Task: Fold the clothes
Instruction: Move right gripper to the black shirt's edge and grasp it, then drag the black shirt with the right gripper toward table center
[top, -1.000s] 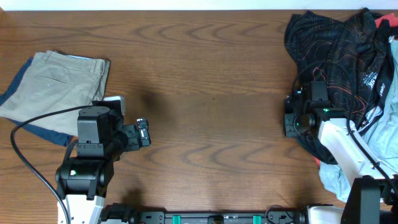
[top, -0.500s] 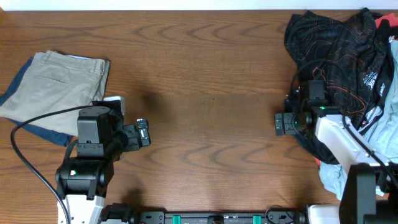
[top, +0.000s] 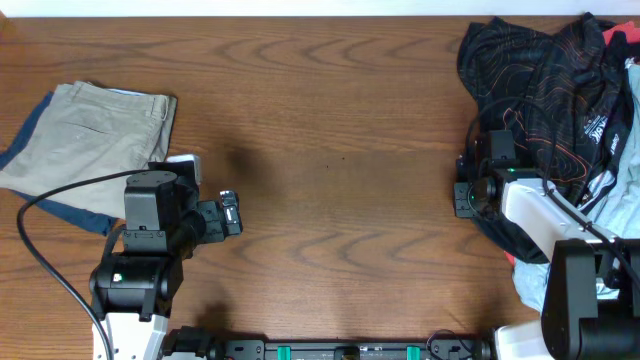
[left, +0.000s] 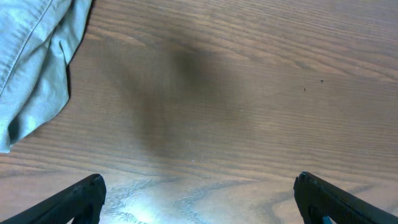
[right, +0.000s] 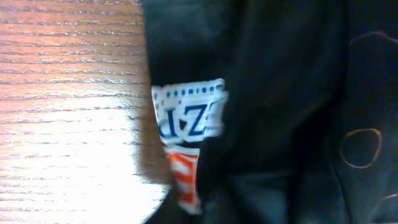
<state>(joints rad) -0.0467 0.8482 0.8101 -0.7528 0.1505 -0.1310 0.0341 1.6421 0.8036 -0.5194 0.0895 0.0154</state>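
Step in hand, as I read it: the first grab, getting the jersey out of the pile so it can be laid flat. No fold is made yet.

Desk (top: 330, 150): the middle is bare wood, so there is room to spread there.

Jersey (top: 540, 90): a crumpled black heap at the far right of the desk, lying over a light-blue garment (top: 540, 290), with a bit of red cloth (top: 620, 35) at the corner. Khaki trousers (top: 90, 135) lie folded at the far left, well apart and not my job.

Right arm (top: 530, 215): its head sits at the jersey's left edge, where cloth meets wood. The right jaws are closed. My wrist view is filled by black cloth and a white label (right: 186, 111) with a red patch (right: 185, 177) below it. The tips are out of frame, so I cannot tell whether any cloth is pinched.

Left arm (top: 150, 215): parked near the trousers. The left jaws are wide open over bare wood, with the fingertips (left: 81, 199) touching nothing.

Next, in my judgement: lift a little to check the grip, then drag the jersey toward the desk's middle. Bring the left arm across for a second corner. Risk: the light-blue garment comes along.
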